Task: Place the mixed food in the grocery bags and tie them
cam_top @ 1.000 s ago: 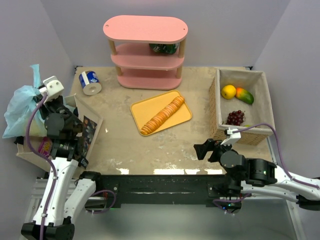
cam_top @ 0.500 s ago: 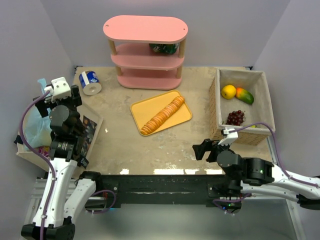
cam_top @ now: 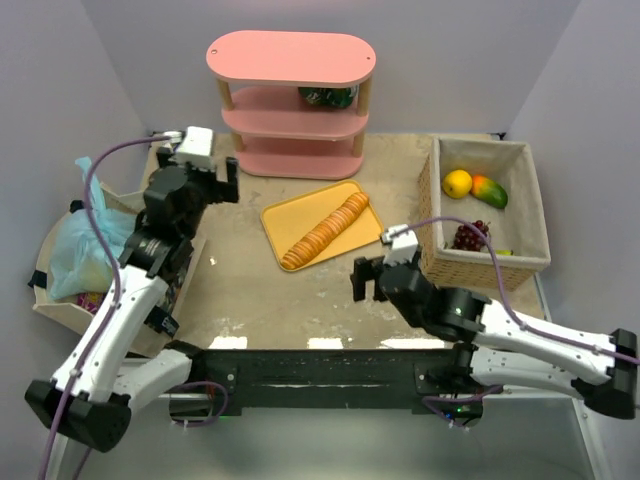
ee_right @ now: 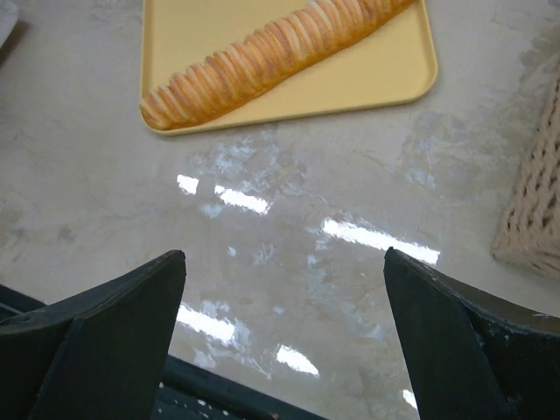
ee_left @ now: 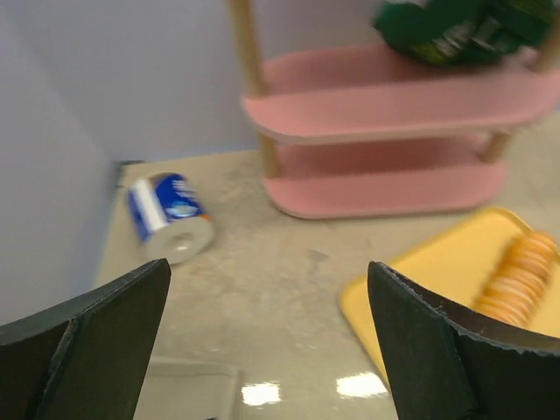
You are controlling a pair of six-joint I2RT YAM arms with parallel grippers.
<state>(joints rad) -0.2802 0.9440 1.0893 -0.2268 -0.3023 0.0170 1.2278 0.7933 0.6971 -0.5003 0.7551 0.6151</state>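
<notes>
A light-blue grocery bag (cam_top: 85,245) sits slumped in a shallow box (cam_top: 50,303) at the table's left edge, with a purple packet (cam_top: 90,298) showing beside it. Of the mixed food, a yellow fruit (cam_top: 457,183), a mango (cam_top: 490,190) and dark grapes (cam_top: 470,235) lie in the wicker basket (cam_top: 485,265). My left gripper (cam_top: 205,172) (ee_left: 269,265) is open and empty, right of the bag, facing the shelf. My right gripper (cam_top: 375,275) (ee_right: 284,254) is open and empty over bare table, just in front of the yellow tray.
A sliced loaf (cam_top: 325,228) (ee_right: 271,52) lies on the yellow tray (cam_top: 300,215) (ee_right: 376,70) mid-table. The pink shelf (cam_top: 290,60) (ee_left: 394,96) at the back holds a green packet (cam_top: 328,97) (ee_left: 455,31). A blue-and-white paper roll lies at the back left. The wicker basket (ee_right: 529,236) stands right.
My left gripper opened, left the bag's handles and swung right and back towards the shelf; the bag sagged. My right arm reached forward and left towards the tray.
</notes>
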